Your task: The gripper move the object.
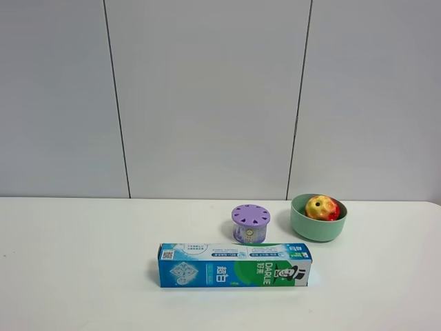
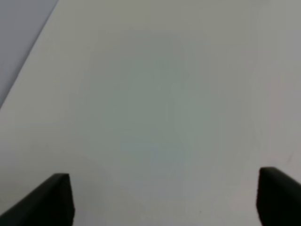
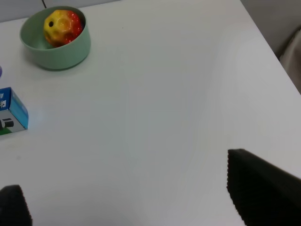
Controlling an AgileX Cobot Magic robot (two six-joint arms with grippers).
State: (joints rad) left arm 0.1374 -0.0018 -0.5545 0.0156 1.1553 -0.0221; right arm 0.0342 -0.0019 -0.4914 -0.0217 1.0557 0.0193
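The object is a dimpled ball (image 1: 322,207) with glossy yellow and red patches. It lies inside a mint-green bowl (image 1: 305,227) at the right of the white table. In the right wrist view the ball (image 3: 62,26) sits in the bowl (image 3: 59,54), far ahead of my right gripper (image 3: 131,197), which is open and empty over bare table. My left gripper (image 2: 164,202) is open and empty over bare table, with no object in its view. Neither arm shows in the exterior view.
A purple-lidded round jar (image 1: 251,222) stands just left of the bowl. A blue and green toothpaste box (image 1: 234,265) lies in front of both; its end shows in the right wrist view (image 3: 11,113). The table's right edge (image 3: 273,42) is near the right gripper.
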